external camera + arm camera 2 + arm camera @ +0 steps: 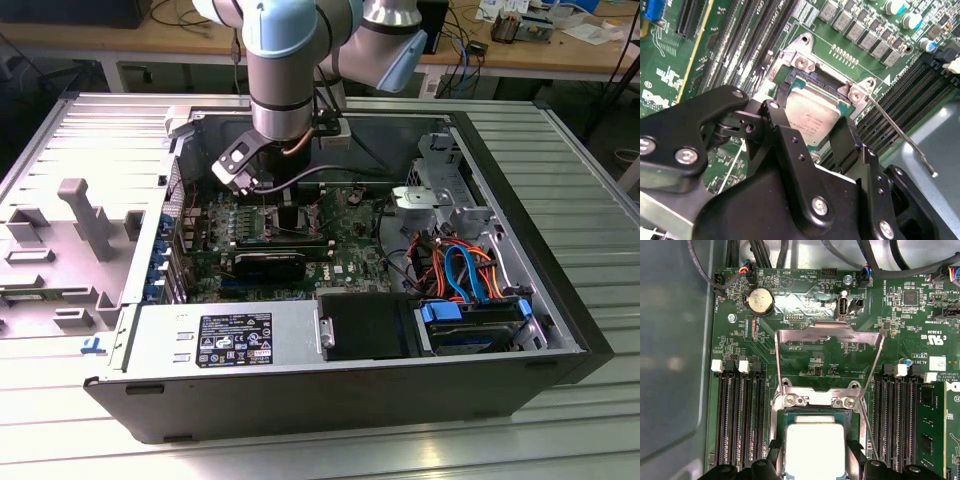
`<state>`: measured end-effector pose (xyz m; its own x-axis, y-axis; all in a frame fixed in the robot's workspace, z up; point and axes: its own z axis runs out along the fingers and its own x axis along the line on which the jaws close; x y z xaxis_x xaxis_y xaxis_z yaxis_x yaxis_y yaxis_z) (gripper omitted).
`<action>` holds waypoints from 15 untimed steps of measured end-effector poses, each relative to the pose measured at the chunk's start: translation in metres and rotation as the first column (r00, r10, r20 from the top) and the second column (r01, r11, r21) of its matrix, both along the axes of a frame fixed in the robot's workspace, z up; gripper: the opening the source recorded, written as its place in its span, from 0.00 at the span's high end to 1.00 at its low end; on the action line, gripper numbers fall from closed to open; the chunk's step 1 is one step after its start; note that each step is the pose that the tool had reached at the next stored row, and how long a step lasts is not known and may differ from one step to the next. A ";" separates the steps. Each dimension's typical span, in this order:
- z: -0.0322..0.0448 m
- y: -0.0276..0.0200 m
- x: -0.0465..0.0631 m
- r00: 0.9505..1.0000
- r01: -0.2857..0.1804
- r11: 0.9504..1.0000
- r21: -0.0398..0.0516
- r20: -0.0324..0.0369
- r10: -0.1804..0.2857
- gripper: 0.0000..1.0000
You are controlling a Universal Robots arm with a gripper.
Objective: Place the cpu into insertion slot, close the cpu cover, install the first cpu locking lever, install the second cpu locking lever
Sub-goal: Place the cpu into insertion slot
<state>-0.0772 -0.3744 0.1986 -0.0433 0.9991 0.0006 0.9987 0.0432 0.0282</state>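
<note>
Ribbed aluminium table point(585, 205) bearing 1 open computer case point(350, 400).

Open computer case point(300, 405) on slatted table point(590, 200). Green motherboard point(900, 305) with coin battery point(760, 301), black memory slots point(740, 415). Power supply point(225, 340) alongside.

A grey ribbed metal table point(570, 180) spreads across most of the exterior view, its slats catching a soft, even light; on it, towards the exterior view's left, stands a pale grey plastic fixture point(85, 215); behind runs a long wooden workbench point(120, 40) strewn with cables point(465, 45) and small boxes point(520, 22); dark floor point(585, 105) shows between bench and table on the exterior view's right.
</note>
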 end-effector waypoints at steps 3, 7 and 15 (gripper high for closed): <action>0.0000 -0.0001 0.000 1.000 0.000 1.000 0.000 0.000 0.000 0.39; 0.0001 -0.0006 0.000 1.000 -0.005 1.000 0.000 0.000 0.005 0.39; 0.0025 -0.0015 0.001 1.000 -0.013 1.000 0.000 0.000 0.013 0.39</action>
